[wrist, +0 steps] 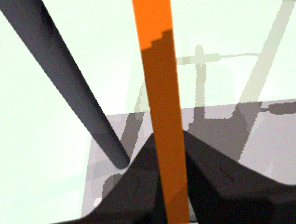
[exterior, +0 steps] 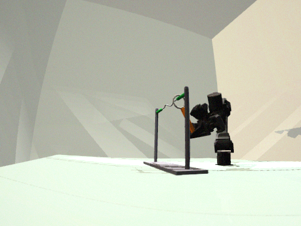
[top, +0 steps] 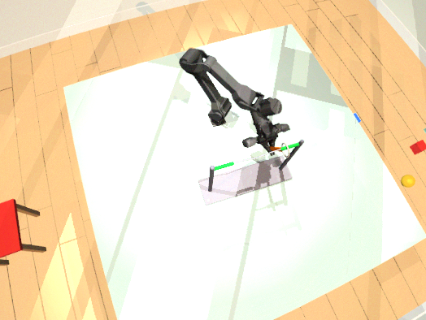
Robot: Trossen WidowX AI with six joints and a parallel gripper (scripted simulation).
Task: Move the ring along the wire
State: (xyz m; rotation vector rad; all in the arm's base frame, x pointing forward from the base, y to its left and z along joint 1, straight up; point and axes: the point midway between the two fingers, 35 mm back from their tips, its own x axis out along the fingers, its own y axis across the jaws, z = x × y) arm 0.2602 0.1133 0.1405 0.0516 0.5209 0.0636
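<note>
The ring (top: 289, 152) (exterior: 173, 102) encircles the inner end of the green part (top: 294, 145) (exterior: 181, 96) beside the right post (top: 289, 157) in the top view, the nearer post (exterior: 186, 129) in the exterior view. Whether it touches the wire is unclear. My gripper (top: 271, 152) (exterior: 192, 132) (wrist: 167, 139) is shut on the orange handle (top: 276, 149) (exterior: 184, 112) (wrist: 164, 90), which slopes down from the ring. The thin grey wire (exterior: 166, 105) runs to the other green part (top: 223, 166) (exterior: 159, 110). The ring is outside the wrist view.
The other post (top: 210, 180) (exterior: 156, 135) stands at the far end of the base plate (top: 228, 188) (exterior: 192, 172). A dark post (wrist: 70, 75) slants left of the handle in the wrist view. A red block (top: 417, 147) and a yellow ball (top: 407, 181) lie far right.
</note>
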